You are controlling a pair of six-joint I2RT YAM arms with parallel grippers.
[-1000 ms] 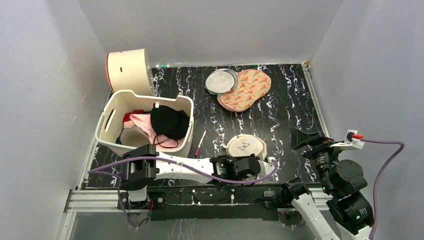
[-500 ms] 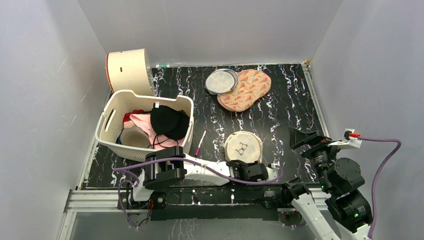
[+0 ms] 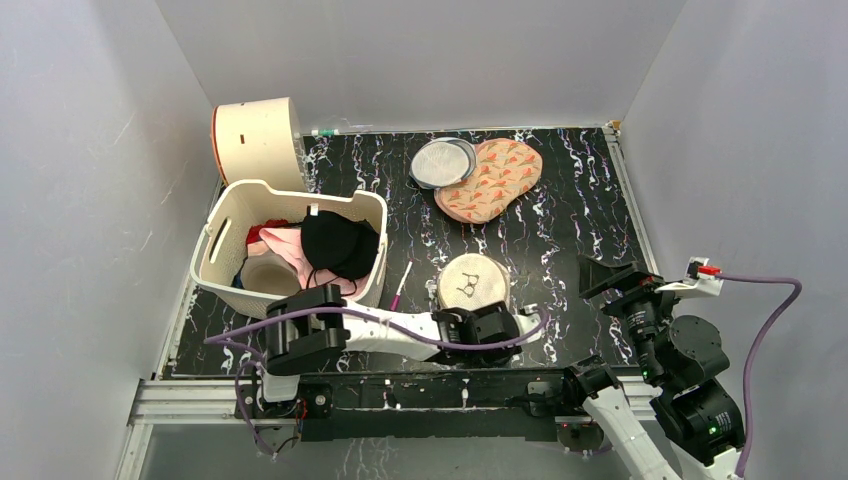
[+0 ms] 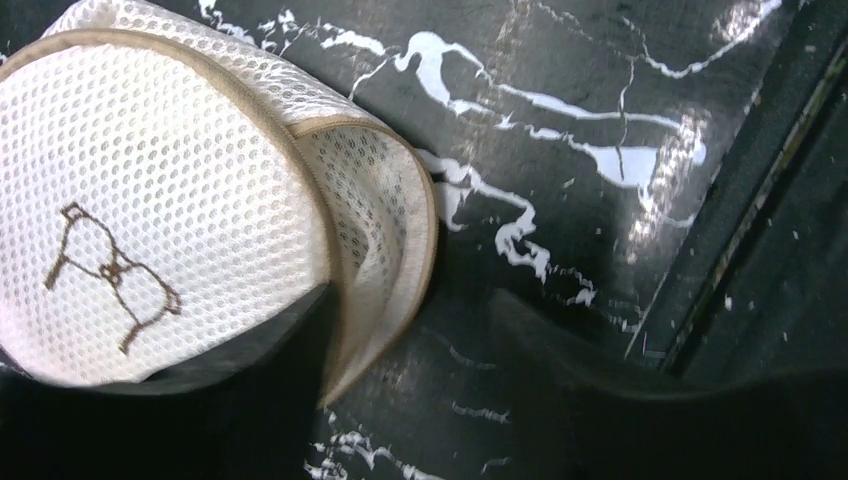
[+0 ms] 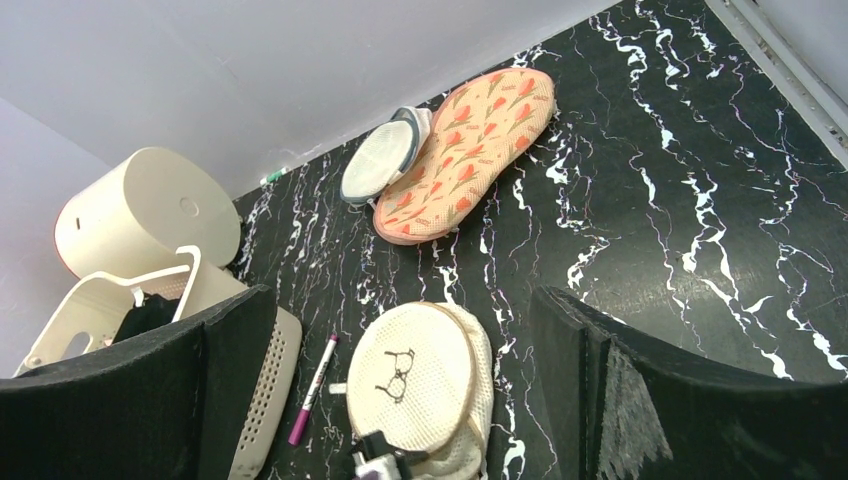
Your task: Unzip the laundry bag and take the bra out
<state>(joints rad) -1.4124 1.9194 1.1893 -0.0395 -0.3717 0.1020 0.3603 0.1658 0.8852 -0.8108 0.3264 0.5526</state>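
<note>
The laundry bag (image 3: 473, 282) is a round beige mesh pouch with a small black bra drawing, lying on the black marbled table (image 3: 560, 230). Its tan rim and side mesh (image 4: 385, 210) fill the upper left of the left wrist view. My left gripper (image 3: 468, 318) is at the bag's near edge with its jaws apart (image 4: 410, 400). The bag's rim lies against the left finger (image 4: 200, 410), unpinched. My right gripper (image 3: 605, 278) hovers open to the right, looking down on the bag (image 5: 415, 370). The bra is hidden; no pink shows through the mesh.
A white basket (image 3: 215, 240) with pink and black clothes stands at the left, a round cream box (image 3: 258, 140) behind it. A grey round pouch (image 3: 443, 162) and an orange-patterned pouch (image 3: 492, 178) lie at the back. A pink pen (image 3: 401, 287) lies between basket and bag.
My left gripper was shut at the bag's near rim and now stands open. The bag has shifted a little left and away, and the left gripper has come down.
</note>
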